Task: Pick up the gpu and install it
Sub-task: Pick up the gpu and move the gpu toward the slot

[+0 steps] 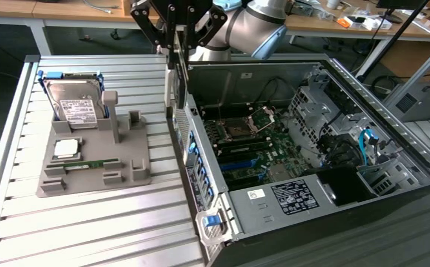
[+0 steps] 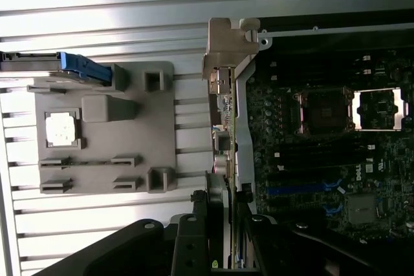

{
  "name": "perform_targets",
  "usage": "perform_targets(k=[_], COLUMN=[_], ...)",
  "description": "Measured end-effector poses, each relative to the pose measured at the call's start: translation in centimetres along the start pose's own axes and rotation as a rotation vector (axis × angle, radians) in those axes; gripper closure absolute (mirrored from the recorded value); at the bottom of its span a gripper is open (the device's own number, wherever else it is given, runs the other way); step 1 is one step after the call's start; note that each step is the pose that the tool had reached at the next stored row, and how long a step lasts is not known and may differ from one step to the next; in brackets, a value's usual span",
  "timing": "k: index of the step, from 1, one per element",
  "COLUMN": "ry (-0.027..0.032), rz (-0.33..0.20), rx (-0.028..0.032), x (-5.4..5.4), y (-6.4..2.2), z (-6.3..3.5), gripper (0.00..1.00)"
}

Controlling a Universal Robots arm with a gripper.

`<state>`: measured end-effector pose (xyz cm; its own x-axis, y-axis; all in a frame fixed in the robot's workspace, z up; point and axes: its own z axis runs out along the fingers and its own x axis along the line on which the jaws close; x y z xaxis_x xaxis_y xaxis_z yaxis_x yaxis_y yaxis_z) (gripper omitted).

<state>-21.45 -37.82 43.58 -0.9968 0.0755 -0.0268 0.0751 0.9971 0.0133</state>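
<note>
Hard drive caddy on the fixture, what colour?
The caddy is blue; exterior view shows it best.

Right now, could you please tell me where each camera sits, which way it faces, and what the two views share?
Exterior view: off the arm, raised, looking down on the grey tray, the open computer case and the arm, whose jaws hold the gpu upright by the case wall.
Wrist view: on the wrist, looking down along the jaws and the gpu.
Both show the gpu, tray, case and jaws.

Legible text: "DELL" on the motherboard; hard drive label (image 1: 77, 110), black sticker (image 1: 295, 197) on computer case (image 1: 245, 83) too small.
</note>
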Motion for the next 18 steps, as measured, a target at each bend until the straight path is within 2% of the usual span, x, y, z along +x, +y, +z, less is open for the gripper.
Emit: perform_targets(k=[18], ry=[0.0000], rz=[0.000], rx=[0.0008], x=[-0.17], y=[0.01], z=[0.45], gripper=[0.73])
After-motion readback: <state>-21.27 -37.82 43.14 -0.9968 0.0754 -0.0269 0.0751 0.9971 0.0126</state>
